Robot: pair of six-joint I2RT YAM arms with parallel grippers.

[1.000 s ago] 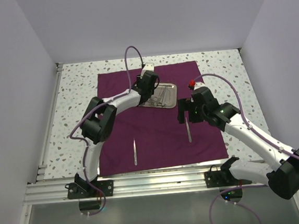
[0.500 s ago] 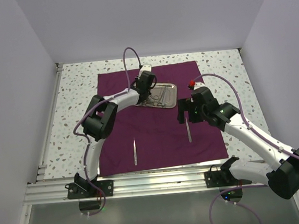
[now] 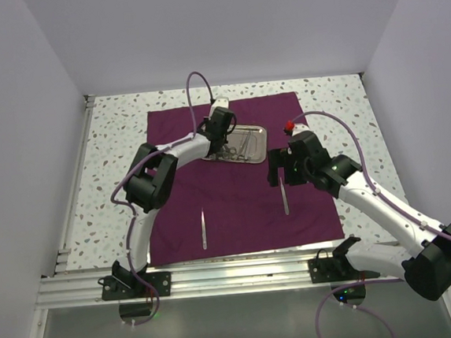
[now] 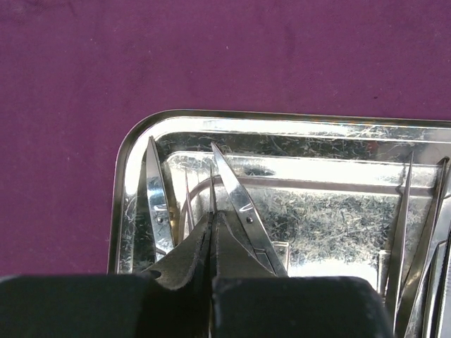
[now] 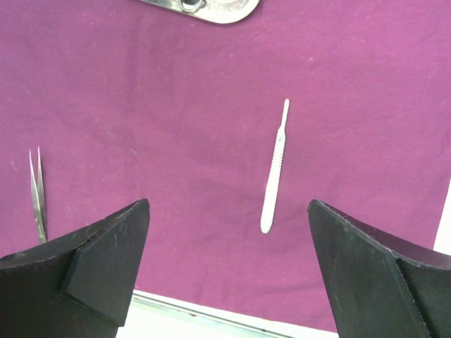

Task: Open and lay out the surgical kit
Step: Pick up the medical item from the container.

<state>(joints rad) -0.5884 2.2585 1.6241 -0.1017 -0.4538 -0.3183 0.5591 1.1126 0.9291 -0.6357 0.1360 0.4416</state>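
Observation:
The dark purple cloth (image 3: 237,207) lies spread flat on the table. The shiny steel tray (image 3: 249,145) sits on its far part with several steel instruments in it. My left gripper (image 3: 221,134) reaches into the tray's left end (image 4: 141,141). Its jaws (image 4: 213,215) are shut on a thin steel instrument (image 4: 211,186), next to a pointed scissor blade (image 4: 236,190). My right gripper (image 3: 281,170) hovers open and empty above the cloth (image 5: 176,105). A white scalpel handle (image 5: 275,169) lies below it, between the fingers (image 5: 229,204). Steel tweezers (image 3: 203,230) lie near the front left.
More thin instruments (image 4: 416,232) lean at the tray's right side. The tweezers (image 5: 36,193) and a tray corner (image 5: 211,8) show in the right wrist view. A metal rail (image 3: 234,272) runs along the table's front edge. White walls stand close on both sides.
My left gripper has shifted slightly left and farther over the tray's left end. The right arm has not moved.

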